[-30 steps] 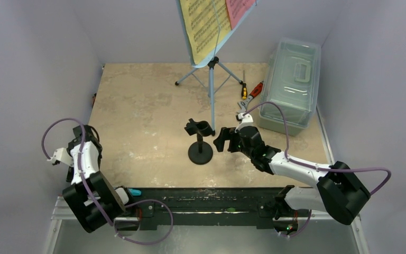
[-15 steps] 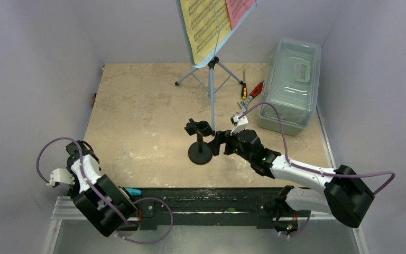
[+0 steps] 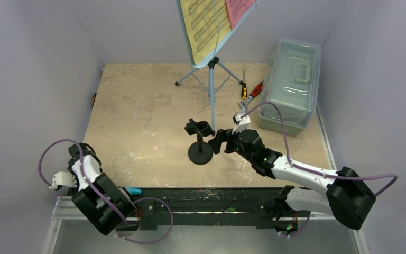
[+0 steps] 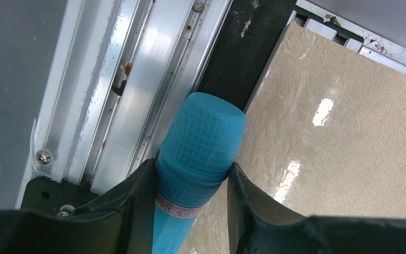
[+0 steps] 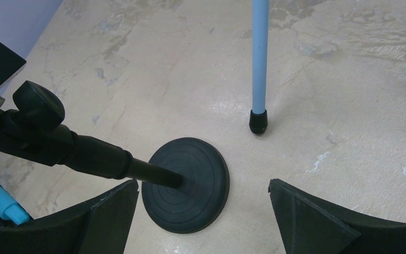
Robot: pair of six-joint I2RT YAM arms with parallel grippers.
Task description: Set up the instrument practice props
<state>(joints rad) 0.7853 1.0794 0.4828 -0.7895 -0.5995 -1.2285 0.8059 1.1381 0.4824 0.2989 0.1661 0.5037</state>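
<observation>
pale grey walls boxed a beige marbled table. at its near metal rail the left gripper pinched the cyan microphone; the right gripper gaped beside the black mic stand mid-table.

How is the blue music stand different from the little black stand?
The music stand is light blue; the mic stand is black. The music stand stands on tripod legs; the mic stand sits on a round base. The music stand holds yellow and pink pages; the mic stand's clip is empty. Both stand upright.
</observation>
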